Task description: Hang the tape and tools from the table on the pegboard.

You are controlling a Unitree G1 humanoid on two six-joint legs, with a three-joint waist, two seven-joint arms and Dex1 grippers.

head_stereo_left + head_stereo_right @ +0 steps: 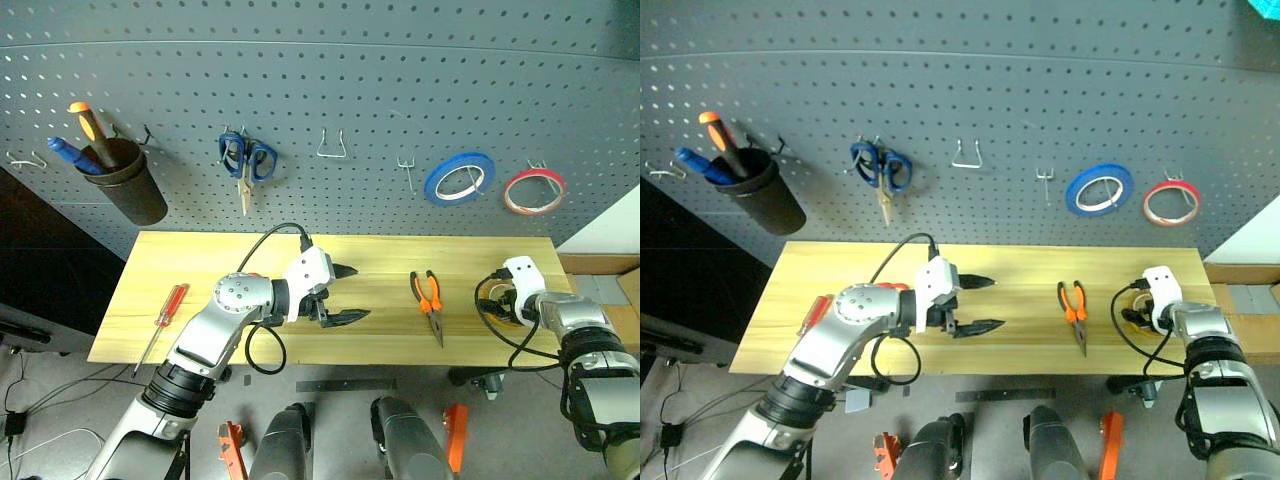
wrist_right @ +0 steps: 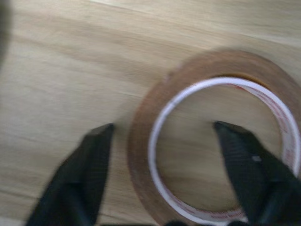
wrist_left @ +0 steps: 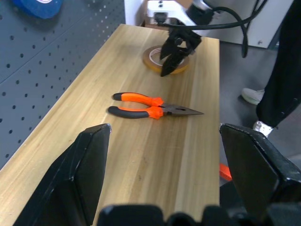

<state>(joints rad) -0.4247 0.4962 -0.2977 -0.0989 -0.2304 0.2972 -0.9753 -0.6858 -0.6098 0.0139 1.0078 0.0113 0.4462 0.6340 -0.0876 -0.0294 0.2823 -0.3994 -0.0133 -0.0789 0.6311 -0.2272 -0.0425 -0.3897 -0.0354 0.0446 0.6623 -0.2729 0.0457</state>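
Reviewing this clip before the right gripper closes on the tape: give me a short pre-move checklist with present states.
1. Tape flat on the table: ok.
2. Right gripper straddles the ring's wall, one finger outside, one inside: ok.
3. Fingers clamped on the tape: not ok, gap visible.
4. Left gripper open, empty, clear of the tape: ok.
5. Pliers apart from the tape: ok.
6. Free hook on the pegboard: ok.

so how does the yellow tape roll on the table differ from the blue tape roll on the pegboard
The thin yellowish-brown tape roll lies flat on the light wooden table; the blue tape roll hangs from a hook on the dark grey pegboard. The yellow roll has the right tool over it, one finger inside the ring and one outside; no gripper is near the blue one. Both are thin rings with white cores.
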